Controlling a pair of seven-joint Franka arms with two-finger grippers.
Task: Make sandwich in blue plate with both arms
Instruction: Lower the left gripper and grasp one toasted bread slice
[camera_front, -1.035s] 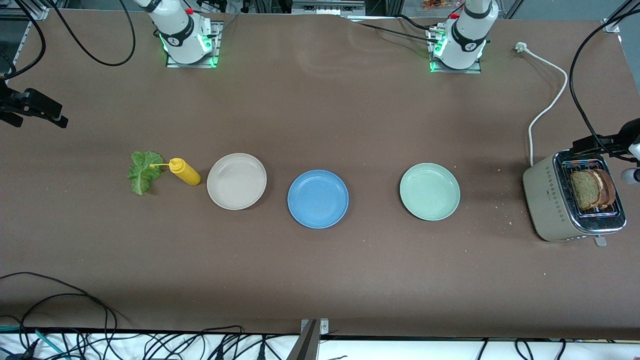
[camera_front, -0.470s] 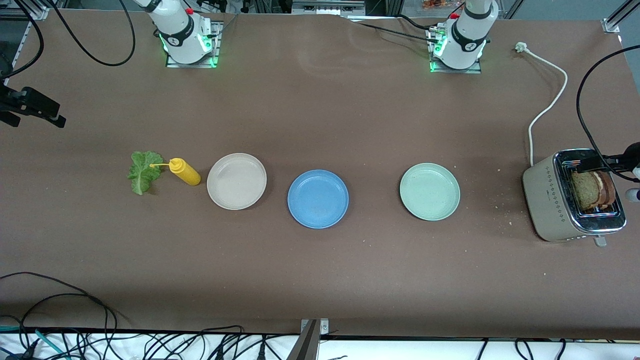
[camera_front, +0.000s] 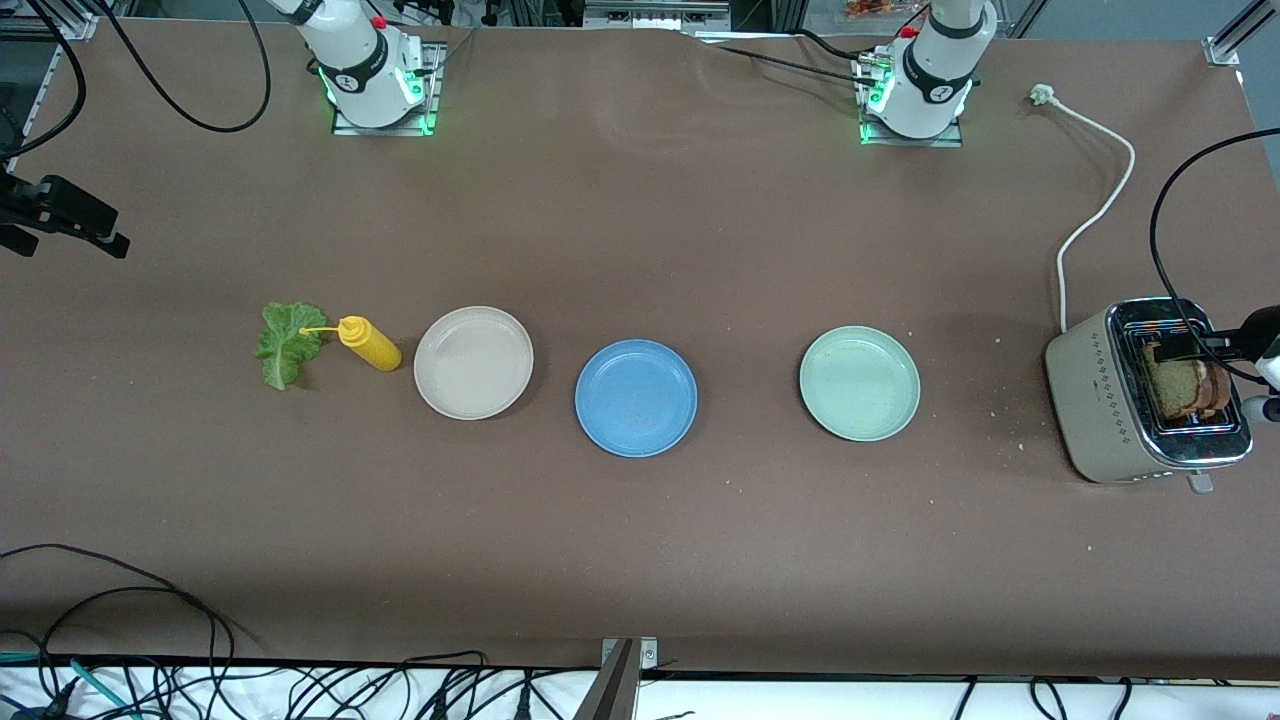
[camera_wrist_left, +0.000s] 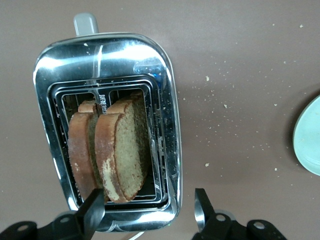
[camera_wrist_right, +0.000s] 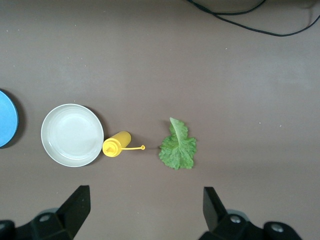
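Two brown bread slices (camera_wrist_left: 122, 150) (camera_front: 1185, 385) stand upright in the toaster (camera_wrist_left: 105, 50) (camera_front: 1100, 395) at the left arm's end of the table. My left gripper (camera_wrist_left: 147, 209) (camera_front: 1195, 348) hangs open just over the toaster. One finger (camera_wrist_left: 94, 214) is beside the slices and the other is outside the toaster's chrome rim; it holds nothing. The blue plate (camera_front: 636, 398) (camera_wrist_right: 6, 119) lies bare mid-table. The lettuce leaf (camera_front: 287, 343) (camera_wrist_right: 178, 147) lies flat toward the right arm's end. My right gripper (camera_wrist_right: 147, 210) (camera_front: 100, 230) is open and empty, high over that end.
A yellow squeeze bottle (camera_front: 368, 342) (camera_wrist_right: 116, 145) lies between the lettuce and a beige plate (camera_front: 473, 362) (camera_wrist_right: 72, 135). A pale green plate (camera_front: 859, 383) (camera_wrist_left: 310, 137) sits between the blue plate and the toaster. The toaster's white cord (camera_front: 1095, 215) runs toward the left arm's base. Crumbs lie around the toaster.
My left gripper has come lower above the toaster, closer to the bread, and its fingers have narrowed a little. The right gripper has barely shifted.
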